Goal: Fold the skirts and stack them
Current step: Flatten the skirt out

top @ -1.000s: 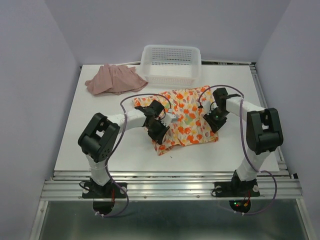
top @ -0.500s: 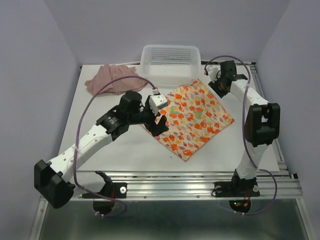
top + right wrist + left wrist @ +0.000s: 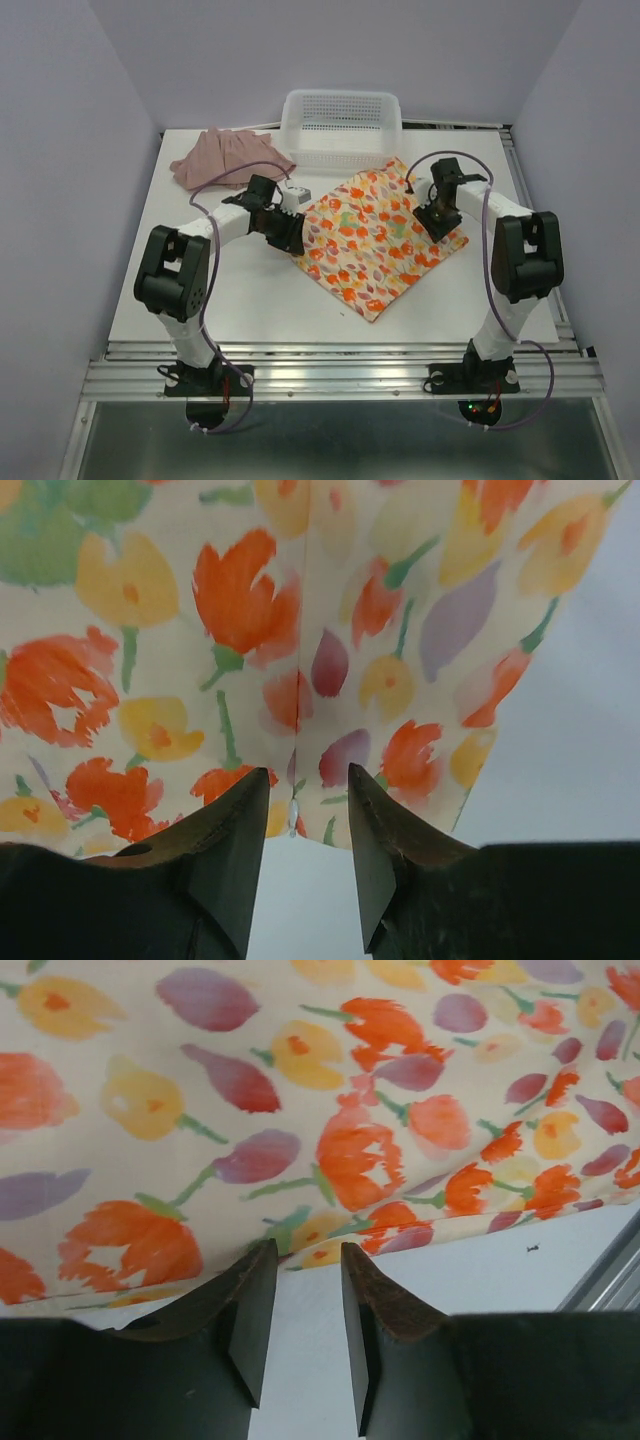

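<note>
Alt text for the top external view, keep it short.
A cream skirt with orange floral print lies spread flat in the centre, the left pincer at its left edge and the right pincer at its right edge, both open. A crumpled pink skirt and a white mesh basket sit at the far edge.

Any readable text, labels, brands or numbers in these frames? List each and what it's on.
None readable in any view.
The printed skirt shows only a flower pattern.
The pink skirt and the basket carry no visible label or mark.
</note>
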You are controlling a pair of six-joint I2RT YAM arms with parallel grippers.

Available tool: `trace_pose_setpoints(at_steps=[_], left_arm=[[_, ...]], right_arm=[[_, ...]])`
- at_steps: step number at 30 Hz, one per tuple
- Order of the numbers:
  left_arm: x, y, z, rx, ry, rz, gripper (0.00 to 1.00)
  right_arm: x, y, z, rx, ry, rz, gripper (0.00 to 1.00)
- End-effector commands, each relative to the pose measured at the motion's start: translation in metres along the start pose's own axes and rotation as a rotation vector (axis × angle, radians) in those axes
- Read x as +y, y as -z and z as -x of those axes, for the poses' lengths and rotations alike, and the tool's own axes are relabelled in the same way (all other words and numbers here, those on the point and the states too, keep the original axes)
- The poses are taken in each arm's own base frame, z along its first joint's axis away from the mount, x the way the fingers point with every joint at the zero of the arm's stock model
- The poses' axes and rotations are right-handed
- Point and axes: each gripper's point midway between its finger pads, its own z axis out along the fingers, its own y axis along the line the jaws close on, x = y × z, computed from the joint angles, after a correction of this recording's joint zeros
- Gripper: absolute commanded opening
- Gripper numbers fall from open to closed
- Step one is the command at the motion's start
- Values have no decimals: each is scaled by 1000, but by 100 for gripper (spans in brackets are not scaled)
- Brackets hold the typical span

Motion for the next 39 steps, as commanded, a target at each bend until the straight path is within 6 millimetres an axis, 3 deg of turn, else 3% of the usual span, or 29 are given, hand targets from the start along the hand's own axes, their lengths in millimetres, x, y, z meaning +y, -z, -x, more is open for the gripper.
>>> trace_pose_setpoints(at_steps=[1,6,11,15,19,22,23,24,25,26,27,29,30,31,33,34,36,39], left_arm=[[11,-4,-7,18,104,-45,41],[8,-18,-36,112,184,-95,35],[-4,-16,-69,193,238,-139,30],[-31,-4,-79,238,147,-166,24],[-87,5,-79,257,-24,-261,27],[-117,18,-70,216,-121,-301,39],[-123,22,-67,197,-156,-303,45],[-125,32,-54,135,-203,-273,54],[-125,38,-45,98,-234,-246,57],[-128,53,-32,33,-293,-215,60],[-116,60,-20,-14,-358,-127,64],[-108,78,-7,-92,-471,-40,66],[-93,84,-3,-99,-603,35,67],[-84,86,-6,-84,-668,76,67],[-64,96,-9,-64,-794,132,67],[-53,95,-14,-33,-925,145,67],[-37,98,-9,-43,-1013,208,67],[-16,92,-17,-6,-1166,222,67]], right_arm=[[-11,0,-18,28,8,-100,43],[-18,-31,-15,44,17,-111,43],[-25,-48,6,2,63,-96,43],[-33,-59,21,-40,107,-107,43],[-43,-59,45,-107,123,-146,43],[-51,-44,49,-107,148,-180,43],[-54,-22,52,-130,178,-211,44],[-52,-10,47,-127,201,-209,45],[-42,0,37,-130,223,-187,46],[-41,39,45,-204,263,-216,49],[-28,54,32,-193,270,-172,51],[1,81,28,-247,290,-87,56],[30,102,18,-237,321,-30,56],[48,109,14,-238,329,10,56],[85,118,5,-224,323,85,56],[119,119,-2,-220,380,138,56],[163,114,-11,-213,418,205,56],[187,101,-20,-209,421,270,56]])
